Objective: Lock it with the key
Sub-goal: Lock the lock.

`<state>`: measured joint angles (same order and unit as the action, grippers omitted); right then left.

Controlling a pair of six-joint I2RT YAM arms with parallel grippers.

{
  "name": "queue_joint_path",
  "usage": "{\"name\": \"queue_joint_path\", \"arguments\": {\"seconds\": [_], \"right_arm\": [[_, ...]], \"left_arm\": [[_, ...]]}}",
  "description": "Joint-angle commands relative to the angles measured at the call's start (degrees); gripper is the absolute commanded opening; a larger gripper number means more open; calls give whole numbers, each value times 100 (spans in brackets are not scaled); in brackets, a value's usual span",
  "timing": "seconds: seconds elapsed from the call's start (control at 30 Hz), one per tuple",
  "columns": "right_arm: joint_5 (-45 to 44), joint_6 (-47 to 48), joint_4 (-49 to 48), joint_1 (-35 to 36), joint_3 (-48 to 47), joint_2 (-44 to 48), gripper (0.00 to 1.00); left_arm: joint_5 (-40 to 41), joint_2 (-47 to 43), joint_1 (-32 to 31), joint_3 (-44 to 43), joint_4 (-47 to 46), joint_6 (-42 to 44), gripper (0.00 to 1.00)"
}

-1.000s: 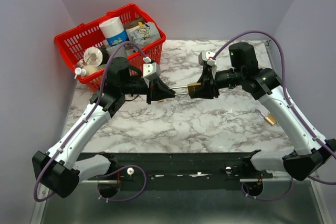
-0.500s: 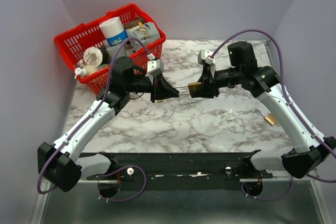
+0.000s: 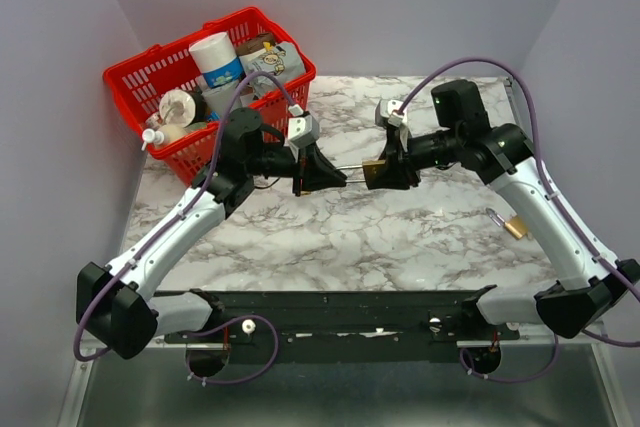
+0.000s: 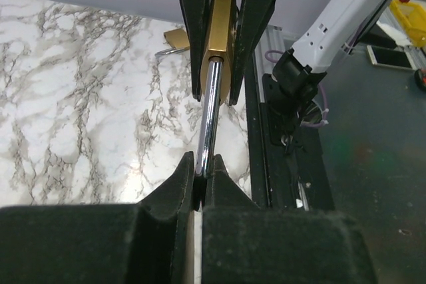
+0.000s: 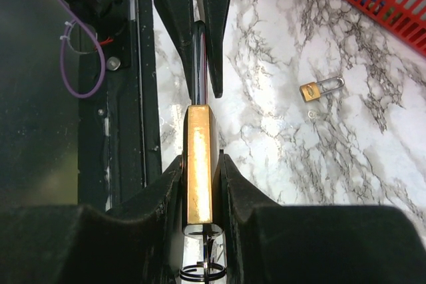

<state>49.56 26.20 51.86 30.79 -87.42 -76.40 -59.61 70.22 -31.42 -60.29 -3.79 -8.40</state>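
Note:
A brass padlock hangs in the air over the marble table, held between both arms. My right gripper is shut on the brass body. The key, with its black ring, sticks out of the body's near end. The chrome shackle runs from the brass body into my left gripper, which is shut on its far end. From above, the left gripper and right gripper face each other, with a short length of shackle between them.
A second small brass padlock lies on the marble at the right, also visible as the small padlock in the left wrist view. A red basket of bottles and packets stands at the back left. The black base rail runs along the near edge.
My left gripper has moved right toward the right gripper, still shut on the shackle, so the gap between them is shorter. The right gripper has shifted only slightly.

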Motion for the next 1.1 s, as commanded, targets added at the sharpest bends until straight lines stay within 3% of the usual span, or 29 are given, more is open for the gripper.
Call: {"name": "queue_joint_path", "arguments": {"seconds": [0.0, 0.27, 0.53, 0.6, 0.67, 0.73, 0.83, 0.9, 0.93, 1.07], "right_arm": [[784, 579, 76, 710, 58, -402, 1], [133, 1580, 1221, 622, 49, -420, 4], [-78, 1757, 1371, 613, 146, -472, 1], [-184, 1320, 944, 578, 198, -420, 1], [-236, 672, 468, 438, 269, -289, 1], [-394, 91, -515, 323, 461, -165, 1], [-579, -1166, -1904, -28, 725, 46, 1], [-798, -1949, -2632, -335, 814, 195, 1], [-912, -2169, -2828, -406, 892, 239, 1], [-1641, -2889, -3804, -582, 1523, 669, 1]], "left_arm": [[654, -113, -568, -580, -397, 1143, 0], [539, -298, -295, -966, 1546, 2659, 0], [661, -254, -215, -1107, 1654, 3020, 0], [968, -219, -215, -1108, 1487, 2715, 0], [1415, -184, -198, -1064, 1164, 2240, 24], [1706, -166, -93, -994, 847, 1160, 48], [2024, -122, 118, -923, 415, -400, 67], [2041, -122, 373, -765, -129, -1081, 74], [2076, -140, 452, -704, -331, -1763, 95], [3165, 61, 531, -825, -361, -2830, 99]]}}
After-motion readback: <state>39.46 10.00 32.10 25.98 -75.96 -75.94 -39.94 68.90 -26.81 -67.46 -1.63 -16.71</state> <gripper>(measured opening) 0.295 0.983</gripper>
